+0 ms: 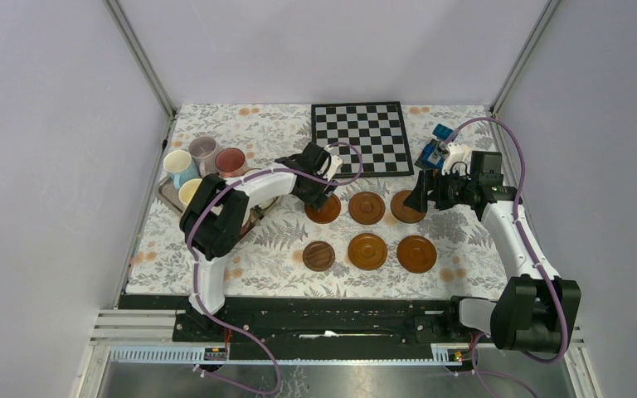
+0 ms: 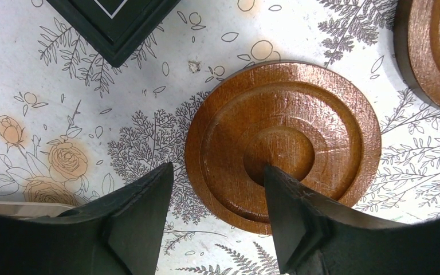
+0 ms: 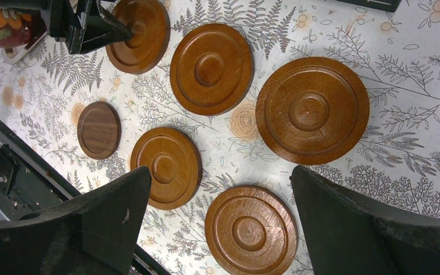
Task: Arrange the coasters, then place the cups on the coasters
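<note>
Six brown wooden coasters lie in two rows of three on the flowered cloth; the front left one (image 1: pixel 318 256) is darker. My left gripper (image 1: pixel 325 197) is down at the back left coaster (image 2: pixel 283 143) and stands open (image 2: pixel 217 172): one finger on the cloth beside the rim, the other (image 2: pixel 289 212) over the centre dimple. My right gripper (image 1: pixel 419 199) hangs wide open above the back right coaster (image 3: pixel 312 110), holding nothing (image 3: pixel 220 172). Light blue (image 1: pixel 178 166), lilac (image 1: pixel 203 151), reddish-brown (image 1: pixel 230 162) and cream-yellow (image 1: pixel 191 192) cups crowd the far left.
The cups stand on a grey tray (image 1: pixel 166 195) at the left edge, partly hidden by my left arm. A black-and-white chessboard (image 1: pixel 359 138) lies at the back, its corner (image 2: pixel 114 23) close to my left gripper. A blue block toy (image 1: pixel 438 145) sits behind my right wrist.
</note>
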